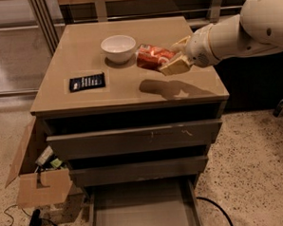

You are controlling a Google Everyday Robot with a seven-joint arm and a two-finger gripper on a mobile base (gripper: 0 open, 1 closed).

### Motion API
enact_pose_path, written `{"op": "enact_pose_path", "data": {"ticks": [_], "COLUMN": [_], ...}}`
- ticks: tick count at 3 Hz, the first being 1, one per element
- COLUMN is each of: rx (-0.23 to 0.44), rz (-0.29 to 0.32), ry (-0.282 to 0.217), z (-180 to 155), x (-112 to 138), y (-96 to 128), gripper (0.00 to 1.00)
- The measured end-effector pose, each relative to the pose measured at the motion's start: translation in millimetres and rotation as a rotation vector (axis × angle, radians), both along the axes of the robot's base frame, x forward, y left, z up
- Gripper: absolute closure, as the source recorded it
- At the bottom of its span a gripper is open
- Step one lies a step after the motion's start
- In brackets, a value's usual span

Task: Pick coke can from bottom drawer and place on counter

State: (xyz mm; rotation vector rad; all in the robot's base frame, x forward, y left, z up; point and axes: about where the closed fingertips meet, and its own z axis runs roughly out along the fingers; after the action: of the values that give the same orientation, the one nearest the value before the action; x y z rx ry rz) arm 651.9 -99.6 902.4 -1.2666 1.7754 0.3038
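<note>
I find the claw [171, 62] closed on the can [150, 57], its cream fingers clamped on one end so that the can lies tilted, nearly on its side, pointing away from the wrist. The can hangs clear of the counter [81, 46]. The shadow beneath the claw sits apart from the can, which I take as a sign that it is not yet set down. The bowl [118, 45] stands just to the left of the claw, and the black packet [86, 81] is farther left. The bottom drawer [142, 214] lies well below the claw, pulled out, with no can in it. In my judgement the patch under the claw suits a landing, since it is apart from the bowl.
</note>
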Motion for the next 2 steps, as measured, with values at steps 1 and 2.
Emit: {"op": "enact_pose_path", "data": {"ticks": [1, 2], "rx": [-0.010, -0.018], "rz": [0.003, -0.009], "ry": [0.038, 0.077], "z": [-6, -21], "x": [-4, -2], "y": [1, -4], "gripper": [1.00, 1.00]}}
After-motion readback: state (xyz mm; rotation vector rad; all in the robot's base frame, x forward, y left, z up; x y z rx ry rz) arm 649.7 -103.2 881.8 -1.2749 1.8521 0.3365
